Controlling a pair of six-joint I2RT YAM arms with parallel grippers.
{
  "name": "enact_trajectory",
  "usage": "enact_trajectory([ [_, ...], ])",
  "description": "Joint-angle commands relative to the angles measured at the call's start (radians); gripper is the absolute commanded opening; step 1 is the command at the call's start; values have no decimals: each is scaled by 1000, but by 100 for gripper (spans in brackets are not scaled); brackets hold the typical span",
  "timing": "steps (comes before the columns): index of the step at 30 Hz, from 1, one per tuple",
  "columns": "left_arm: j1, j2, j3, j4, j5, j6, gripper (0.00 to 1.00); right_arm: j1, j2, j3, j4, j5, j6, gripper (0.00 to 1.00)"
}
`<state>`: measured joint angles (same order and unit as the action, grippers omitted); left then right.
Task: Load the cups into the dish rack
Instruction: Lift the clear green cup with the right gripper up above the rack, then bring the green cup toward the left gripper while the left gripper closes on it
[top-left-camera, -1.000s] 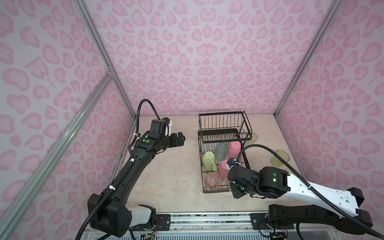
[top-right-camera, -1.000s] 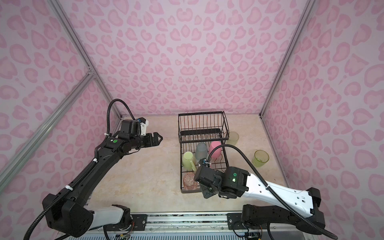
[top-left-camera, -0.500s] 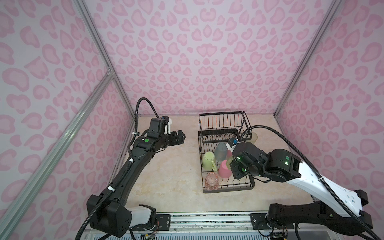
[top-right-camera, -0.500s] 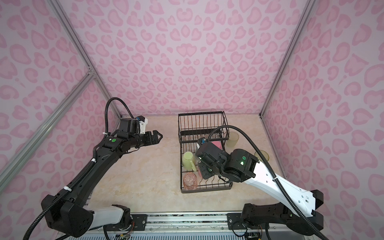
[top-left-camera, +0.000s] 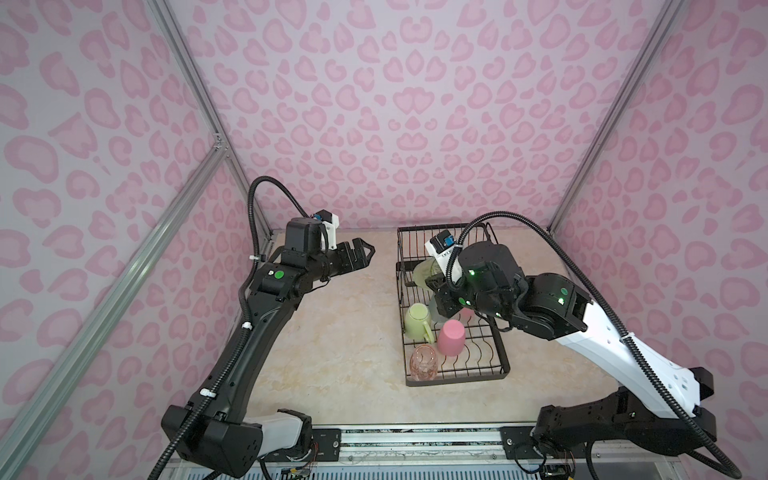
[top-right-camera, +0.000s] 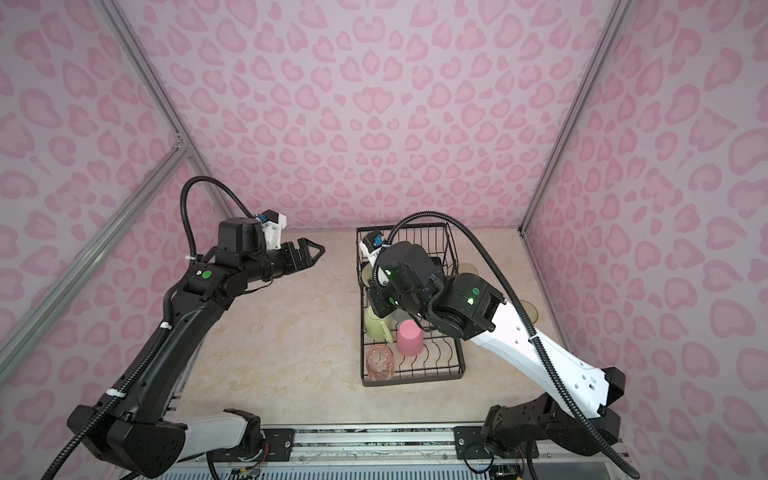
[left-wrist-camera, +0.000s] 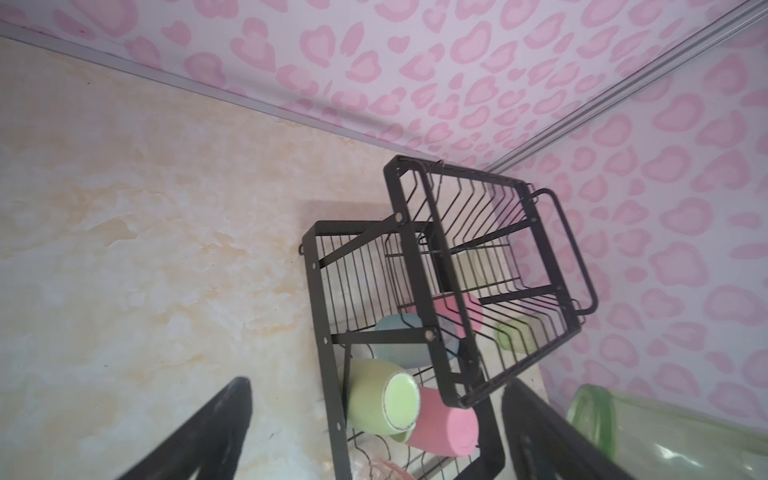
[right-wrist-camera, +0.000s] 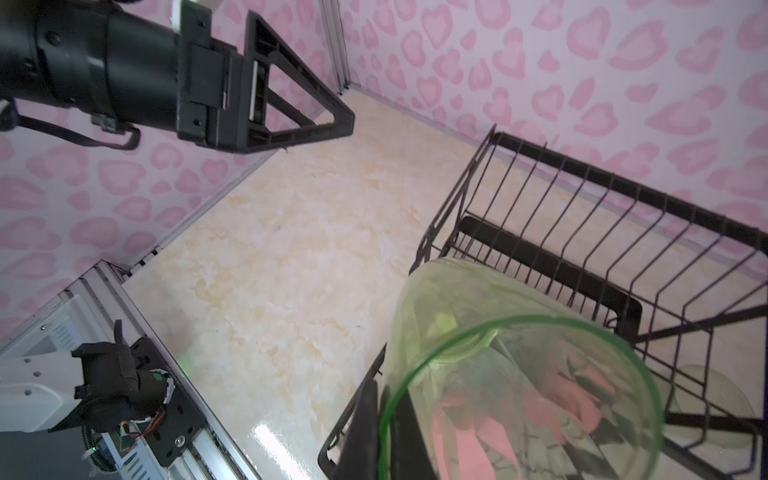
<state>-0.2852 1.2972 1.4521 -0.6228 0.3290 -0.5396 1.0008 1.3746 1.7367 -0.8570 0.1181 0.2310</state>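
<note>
My right gripper is shut on the rim of a clear green glass, one finger inside and one outside. It holds the glass tilted over the black wire dish rack beside the raised basket; in both top views the glass shows under the wrist. In the lower tray lie a pale-green mug, a pink tumbler, a clear pink glass, a teal tumbler and a second pink tumbler. My left gripper hangs open and empty left of the rack.
On the table right of the rack stand another green glass and a whitish tumbler. Pink patterned walls close in the back and both sides. A metal rail runs along the front edge.
My right arm has swung from the rack's front end up and back toward the raised basket, carrying the green glass. The left arm has risen a little.
</note>
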Motion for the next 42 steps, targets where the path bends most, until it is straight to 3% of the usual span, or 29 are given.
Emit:
enact_trajectory([
  [1, 4, -12, 41, 66, 78, -93, 96, -33, 10, 6, 189, -127, -76, 0],
  [5, 7, -19, 50, 164, 121, -219, 96, -89, -2, -46, 336, -217, -55, 0],
  [10, 10, -17, 13, 344, 188, -413, 96, -153, -38, -157, 585, -333, 72, 0],
  [17, 11, 0, -59, 613, 292, -669, 93, -192, -52, -239, 811, -346, 245, 0],
  [32, 11, -19, -204, 922, 227, -983, 90, -214, 89, -224, 1083, -383, 488, 0],
  [42, 11, -41, -253, 965, 113, -1017, 87, -207, 166, -205, 1134, -384, 553, 0],
])
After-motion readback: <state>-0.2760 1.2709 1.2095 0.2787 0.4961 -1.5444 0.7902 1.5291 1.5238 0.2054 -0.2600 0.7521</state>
